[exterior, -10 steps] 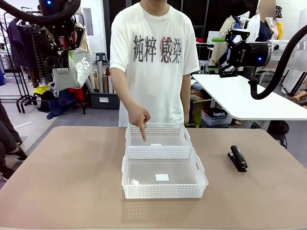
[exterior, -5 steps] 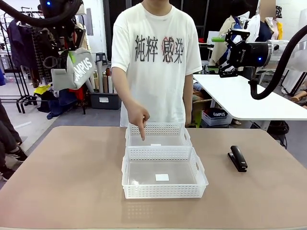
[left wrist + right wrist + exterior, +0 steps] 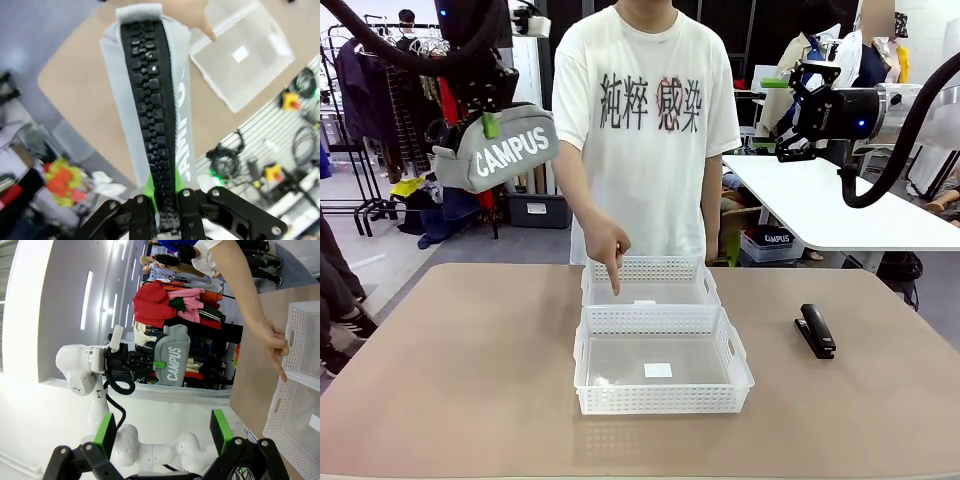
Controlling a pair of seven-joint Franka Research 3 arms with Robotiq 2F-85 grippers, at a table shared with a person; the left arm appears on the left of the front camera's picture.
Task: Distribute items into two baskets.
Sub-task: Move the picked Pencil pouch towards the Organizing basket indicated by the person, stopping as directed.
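High above the table's left, my left gripper [image 3: 490, 112] is shut on the top edge of the grey "CAMPUS" pouch [image 3: 498, 152], which hangs level in the air. Its black zipper [image 3: 155, 110] runs up from my left gripper [image 3: 165, 212]. My right gripper [image 3: 788, 112] hovers open and empty high at the right; its green pads [image 3: 105, 432] stand wide apart. The black stapler [image 3: 816, 331] lies on the table to the right. Two white lattice baskets sit mid-table, the near basket [image 3: 660, 398] touching the far basket [image 3: 650, 268]. A person's hand [image 3: 610, 250] points down into the far one.
The person stands at the far edge behind the baskets. Bare brown tabletop [image 3: 460, 370] stretches left of the baskets, and between them and the stapler. A white table [image 3: 840, 205] stands behind at the right. Clothes racks are at the back left.
My left gripper has carried the pouch to the right, and the pouch has swung so its lettering faces the front camera. The right arm, the pointing hand and the stapler have stayed put.
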